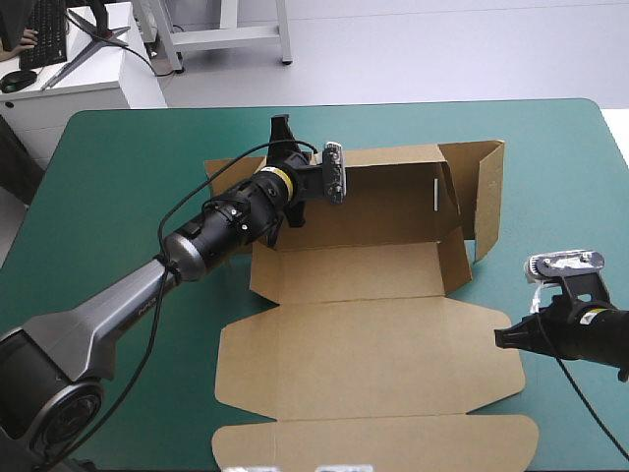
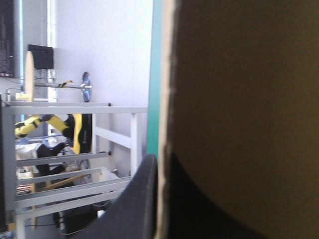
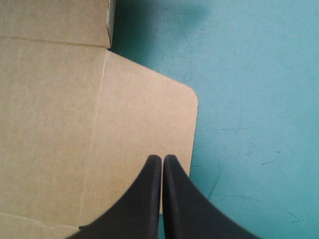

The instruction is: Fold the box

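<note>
The brown box [image 1: 373, 324] lies mid-table. Its far wall [image 1: 393, 157] and right side flaps [image 1: 484, 197] stand up, while the lid panels [image 1: 373, 433] lie flat toward the front edge. My left gripper [image 1: 283, 138] is at the box's far left corner. In the left wrist view a board edge [image 2: 167, 99] runs upright between its black fingers [image 2: 142, 199], so it is shut on the box [image 2: 239, 99]. My right gripper [image 1: 503, 337] is shut with nothing in it. Its tips [image 3: 162, 158] hover over the rounded right flap [image 3: 149, 109] of the flat panel.
The teal-green cover [image 1: 118, 177] shows on both sides of the box and right of the flap [image 3: 249, 99]. The table's far edge runs close behind the raised wall. The left arm stretches diagonally over the front left of the table.
</note>
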Robot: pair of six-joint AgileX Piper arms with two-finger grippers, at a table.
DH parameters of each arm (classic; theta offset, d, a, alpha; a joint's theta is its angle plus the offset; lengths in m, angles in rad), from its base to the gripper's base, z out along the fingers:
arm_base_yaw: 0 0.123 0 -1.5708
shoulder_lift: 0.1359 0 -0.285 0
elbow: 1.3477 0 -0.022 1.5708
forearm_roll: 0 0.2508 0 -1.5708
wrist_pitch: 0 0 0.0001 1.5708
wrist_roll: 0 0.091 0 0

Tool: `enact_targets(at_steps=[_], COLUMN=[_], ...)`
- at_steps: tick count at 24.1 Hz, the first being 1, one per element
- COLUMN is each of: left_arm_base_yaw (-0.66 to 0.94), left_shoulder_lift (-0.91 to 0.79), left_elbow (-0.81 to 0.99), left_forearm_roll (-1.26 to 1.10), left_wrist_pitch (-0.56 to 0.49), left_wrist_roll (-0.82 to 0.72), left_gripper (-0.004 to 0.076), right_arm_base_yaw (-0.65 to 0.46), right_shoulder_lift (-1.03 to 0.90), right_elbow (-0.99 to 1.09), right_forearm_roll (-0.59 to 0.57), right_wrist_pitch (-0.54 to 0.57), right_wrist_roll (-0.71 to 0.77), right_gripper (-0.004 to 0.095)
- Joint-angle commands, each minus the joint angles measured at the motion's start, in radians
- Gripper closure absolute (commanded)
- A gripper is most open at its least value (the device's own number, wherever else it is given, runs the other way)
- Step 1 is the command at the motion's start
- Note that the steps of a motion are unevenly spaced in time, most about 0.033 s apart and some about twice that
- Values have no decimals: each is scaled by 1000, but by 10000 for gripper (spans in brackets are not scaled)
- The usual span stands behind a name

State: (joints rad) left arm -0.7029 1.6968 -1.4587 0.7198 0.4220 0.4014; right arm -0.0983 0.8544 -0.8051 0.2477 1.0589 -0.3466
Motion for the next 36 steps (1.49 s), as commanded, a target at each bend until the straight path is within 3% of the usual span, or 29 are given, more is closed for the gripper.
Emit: enact_targets(at_steps=[1,5,16,20,25,26,28,29,32,36], left_arm_base_yaw=[-34,-71,-113,-146,-182,-182,-184,-184,-185,-208], left_shoulder_lift=[-51,-45,25,64,69,70,70,70,70,70], left_elbow=[-41,-41,-39,-37,-10,-3,27,52,90,99], left_forearm_roll=[242,420,479,619,773,780,809,839,877,894], left_wrist_pitch=[-53,0,72,147,144,144,143,151,196,207], left_wrist_roll=[-188,-367,-380,-541,-683,-683,-696,-724,-788,-819], left_gripper=[734,734,734,734,734,734,734,734,734,734], right_arm_base_yaw=[-5,-5,-5,-5,-5,-5,-5,-5,-5,-5], right_shoulder_lift=[-2,-2,-2,-2,-2,-2,-2,-2,4,73], right_elbow=[-23,-23,-29,-81,-202,-218,-259,-284,-335,-456], right_forearm_roll=[13,13,10,10,10,10,10,9,7,8], right_wrist_pitch=[-31,-31,-36,-38,-6,-4,-4,-2,-2,2], right_wrist_roll=[-9,-9,-9,-9,-8,-5,23,46,103,143], right_gripper=[913,913,913,913,899,872,736,614,432,409])
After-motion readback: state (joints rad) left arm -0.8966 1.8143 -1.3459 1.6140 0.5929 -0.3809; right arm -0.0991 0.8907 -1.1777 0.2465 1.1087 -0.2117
